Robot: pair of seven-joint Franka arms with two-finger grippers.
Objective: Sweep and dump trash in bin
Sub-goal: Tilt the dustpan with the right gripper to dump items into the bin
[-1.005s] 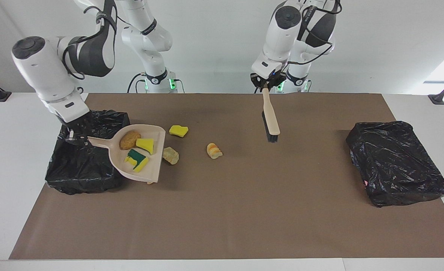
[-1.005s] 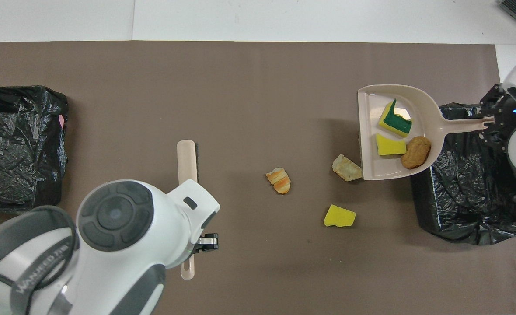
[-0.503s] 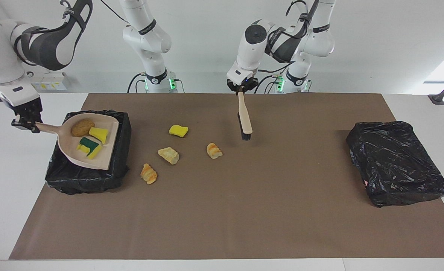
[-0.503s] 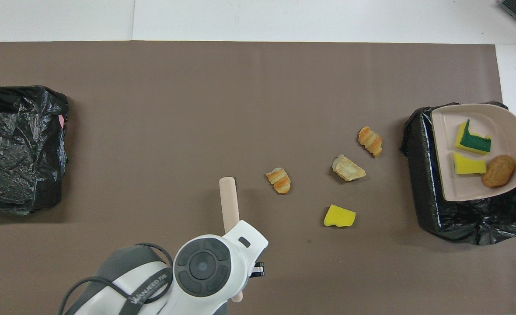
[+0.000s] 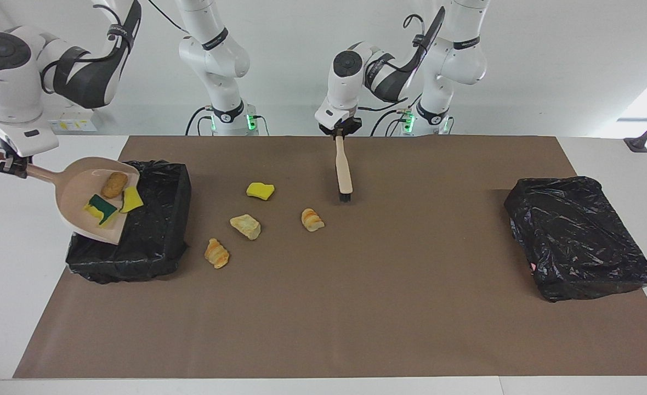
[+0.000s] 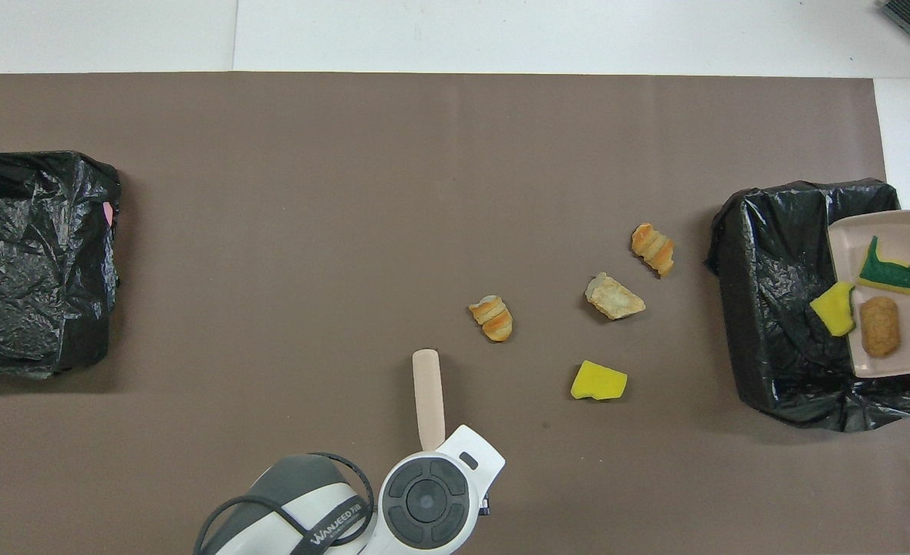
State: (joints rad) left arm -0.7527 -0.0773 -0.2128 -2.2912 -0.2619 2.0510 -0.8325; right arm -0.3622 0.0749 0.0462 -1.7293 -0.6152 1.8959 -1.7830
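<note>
My right gripper (image 5: 12, 164) is shut on the handle of the beige dustpan (image 5: 74, 192), which hangs tilted, lip down, over the black bin (image 5: 148, 230) at the right arm's end of the table. In the pan lie a brown lump (image 5: 114, 185), a green-and-yellow sponge (image 5: 100, 210) and a yellow sponge (image 6: 833, 308) at the lip. My left gripper (image 5: 339, 131) is shut on the beige brush (image 5: 344, 167), bristles down near the mat. Several pieces of trash lie on the mat: a yellow sponge (image 5: 260, 190), a pale lump (image 5: 245, 226) and two orange-striped lumps (image 5: 216, 253) (image 5: 312, 219).
A second black-bagged bin (image 5: 578, 236) sits at the left arm's end of the table. The brown mat (image 5: 356, 307) covers most of the white table. In the overhead view the left arm's wrist (image 6: 424, 501) covers the brush handle.
The right arm lifted the loaded dustpan off the mat, carried it over the bin and tilted it; the yellow sponge slid to the lip. The left arm carried the brush toward the loose trash.
</note>
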